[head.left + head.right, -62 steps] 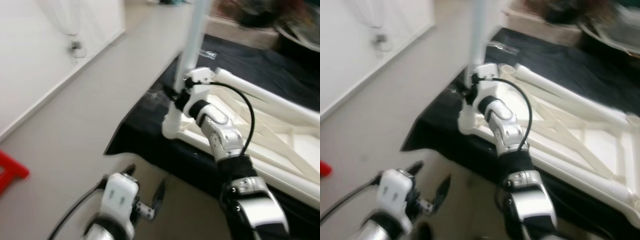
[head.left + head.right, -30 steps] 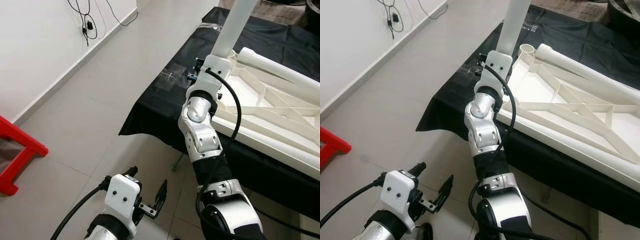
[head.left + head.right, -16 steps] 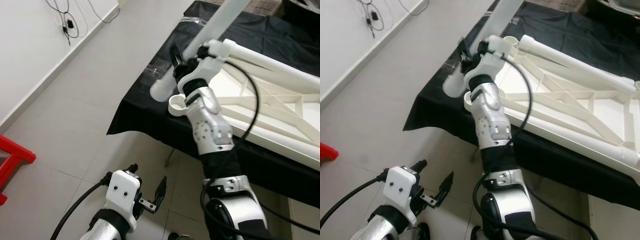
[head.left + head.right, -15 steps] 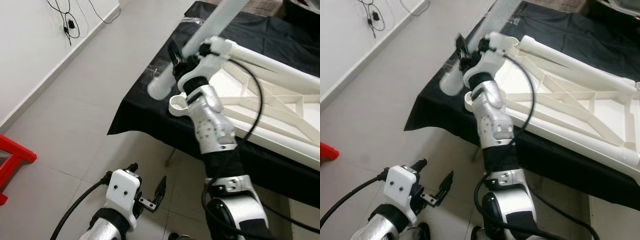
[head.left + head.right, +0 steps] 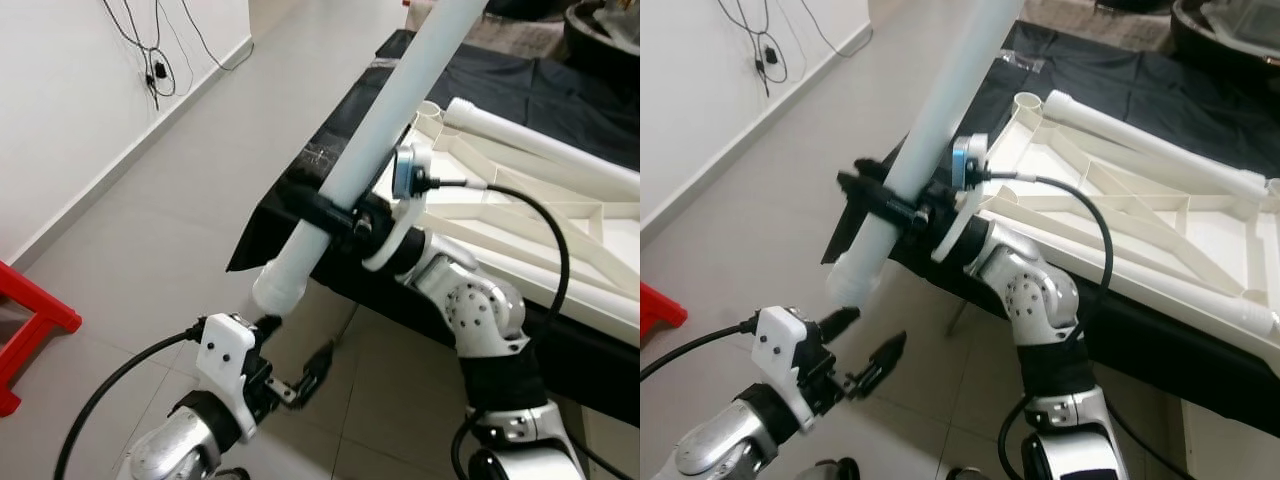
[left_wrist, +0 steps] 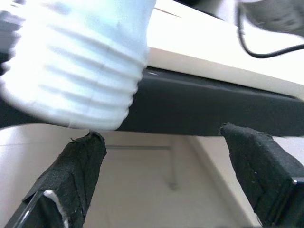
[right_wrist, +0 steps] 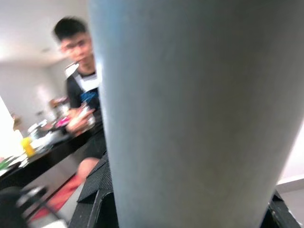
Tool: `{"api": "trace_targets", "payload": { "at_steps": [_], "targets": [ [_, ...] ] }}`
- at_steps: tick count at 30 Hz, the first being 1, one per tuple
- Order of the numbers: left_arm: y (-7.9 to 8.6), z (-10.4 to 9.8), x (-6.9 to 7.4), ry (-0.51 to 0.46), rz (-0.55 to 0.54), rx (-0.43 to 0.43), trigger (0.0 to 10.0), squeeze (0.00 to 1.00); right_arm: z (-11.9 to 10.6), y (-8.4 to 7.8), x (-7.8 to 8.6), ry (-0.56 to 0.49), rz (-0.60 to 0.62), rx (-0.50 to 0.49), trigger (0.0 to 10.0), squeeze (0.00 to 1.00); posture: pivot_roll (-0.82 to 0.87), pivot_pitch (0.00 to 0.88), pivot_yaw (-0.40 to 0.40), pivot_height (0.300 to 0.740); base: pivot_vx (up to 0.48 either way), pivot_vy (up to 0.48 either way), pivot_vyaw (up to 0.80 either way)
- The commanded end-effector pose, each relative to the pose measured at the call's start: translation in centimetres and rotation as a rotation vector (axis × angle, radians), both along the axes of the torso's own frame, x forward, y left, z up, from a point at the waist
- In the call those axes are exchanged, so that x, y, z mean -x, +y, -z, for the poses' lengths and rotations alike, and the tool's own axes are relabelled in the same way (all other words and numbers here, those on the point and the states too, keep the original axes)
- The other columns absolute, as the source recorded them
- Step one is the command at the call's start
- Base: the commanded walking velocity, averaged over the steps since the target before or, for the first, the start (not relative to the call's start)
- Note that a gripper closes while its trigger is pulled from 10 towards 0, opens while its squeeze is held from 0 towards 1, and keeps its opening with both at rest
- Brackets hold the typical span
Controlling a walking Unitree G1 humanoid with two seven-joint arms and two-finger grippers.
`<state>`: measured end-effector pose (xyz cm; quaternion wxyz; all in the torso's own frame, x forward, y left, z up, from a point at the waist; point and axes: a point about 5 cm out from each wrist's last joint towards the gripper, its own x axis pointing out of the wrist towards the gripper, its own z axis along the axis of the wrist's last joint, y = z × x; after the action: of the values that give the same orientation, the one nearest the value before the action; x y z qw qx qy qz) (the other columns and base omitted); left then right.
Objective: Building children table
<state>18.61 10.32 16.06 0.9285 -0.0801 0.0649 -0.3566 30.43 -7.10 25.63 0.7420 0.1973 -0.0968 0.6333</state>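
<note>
A long white table leg [image 5: 385, 125] slants steeply, threaded end down, beside the upturned white tabletop [image 5: 520, 215].

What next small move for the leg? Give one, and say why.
Probably swing the leg back toward the socket at the tabletop corner. The right claw is shut on the leg, but its threaded end hangs tilted over the floor just above the open left claw, away from the upturned tabletop.
</note>
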Motion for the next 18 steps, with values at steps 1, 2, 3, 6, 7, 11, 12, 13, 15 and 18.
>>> {"api": "trace_targets", "payload": {
  "at_steps": [1, 2, 3, 6, 7, 11, 12, 13, 15, 18],
  "targets": [
    [0.1, 0.1, 0.6, 0.035, 0.074, 0.006, 10.0, 0.00, 0.0, 0.1, 0.6, -0.031, -0.065, 0.006, 10.0, 0.00, 0.11, 0.124, -0.069, 0.740, 0.000, 0.000, 0.00],
    [0.1, 0.1, 0.6, 0.035, 0.074, 0.006, 10.0, 0.00, 0.0, 0.1, 0.6, -0.031, -0.065, 0.006, 10.0, 0.00, 0.11, 0.124, -0.069, 0.740, 0.000, 0.000, 0.00],
    [0.0, 0.1, 1.0, 0.054, 0.126, 0.005, 10.0, 0.00, 0.1, 0.2, 0.7, -0.030, -0.096, 0.007, 10.0, 0.00, 0.11, 0.125, -0.070, 0.740, 0.000, 0.000, 0.00],
    [-0.2, 0.1, 1.5, 0.069, 0.190, 0.014, 10.0, 0.00, 0.0, 0.1, 0.9, -0.027, -0.128, 0.008, 10.0, 0.00, 0.11, 0.125, -0.068, 0.740, 0.000, 0.000, 0.00],
    [-0.5, 0.0, 2.6, 0.107, 0.332, 0.034, 10.0, 0.00, 0.0, 0.0, 1.2, -0.024, -0.173, 0.017, 10.0, 0.00, 0.10, 0.127, -0.066, 0.740, 0.000, 0.000, 0.00],
    [-0.3, 0.2, 3.2, 0.143, 0.399, 0.025, 10.0, 0.00, 0.1, -0.3, 1.3, -0.024, -0.193, 0.029, 10.0, 0.00, 0.10, 0.131, -0.070, 0.740, 0.000, 0.000, 0.00],
    [0.0, 0.3, 3.3, 0.164, 0.413, 0.015, 10.0, 0.00, 0.1, -0.4, 1.3, -0.027, -0.202, 0.034, 10.0, 0.00, 0.10, 0.133, -0.068, 0.740, 0.000, 0.000, 0.00],
    [0.5, 0.7, 3.3, 0.184, 0.409, -0.015, 10.0, 0.00, 0.1, -0.6, 1.3, -0.030, -0.207, 0.036, 10.0, 0.00, 0.10, 0.132, -0.067, 0.740, 0.000, 0.000, 0.00],
    [2.1, 1.6, 2.6, 0.200, 0.328, -0.082, 10.0, 0.00, 0.0, -1.0, 1.1, -0.044, -0.204, 0.046, 10.0, 0.00, 0.10, 0.133, -0.069, 0.740, 0.000, 0.000, 0.00],
    [3.5, 1.9, 1.9, 0.199, 0.256, -0.126, 10.0, 0.00, 0.0, -1.4, 0.8, -0.055, -0.197, 0.059, 10.0, 0.00, 0.10, 0.136, -0.069, 0.740, 0.000, 0.000, 0.00]
  ]
}}
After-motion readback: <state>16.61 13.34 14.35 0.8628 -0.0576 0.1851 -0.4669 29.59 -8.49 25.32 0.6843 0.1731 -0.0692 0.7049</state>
